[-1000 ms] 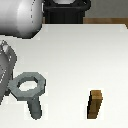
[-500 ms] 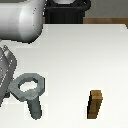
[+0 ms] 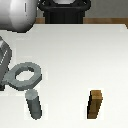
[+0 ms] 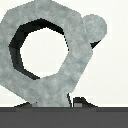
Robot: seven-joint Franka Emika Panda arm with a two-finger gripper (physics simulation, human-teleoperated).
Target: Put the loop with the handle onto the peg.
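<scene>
Here the loop with the handle [image 3: 23, 75] hangs off the white surface [image 3: 75, 60], carried by its handle end at the hand [image 3: 5, 80], which sits mostly out of frame at the exterior view's left edge. The fingers are hidden there, and the wrist view shows only dark shapes under the handle, so I cannot tell how wide the hand stands; that the ring is lifted suggests it grips the handle. The peg [image 3: 34, 104] stands upright on the surface just beside the ring, nearer the camera and slightly toward the exterior view's right of the ring's hole. In the wrist view the loop [image 4: 42, 47] fills the frame and the peg's round top [image 4: 93, 27] peeks out past the ring's outer edge, not through the hole. So the step in hand, as I judge it, is alignment: the hole must slide sideways until the peg's top shows centred inside it. Though the peg looks clearly narrower than the hole, the ring should stay level and descend only once it is centred; a tilted or offset drop would likely catch the rim on the peg's top. The brown wooden block [image 3: 95, 104] stands well apart from the peg, toward the exterior view's right, and should not interfere.
</scene>
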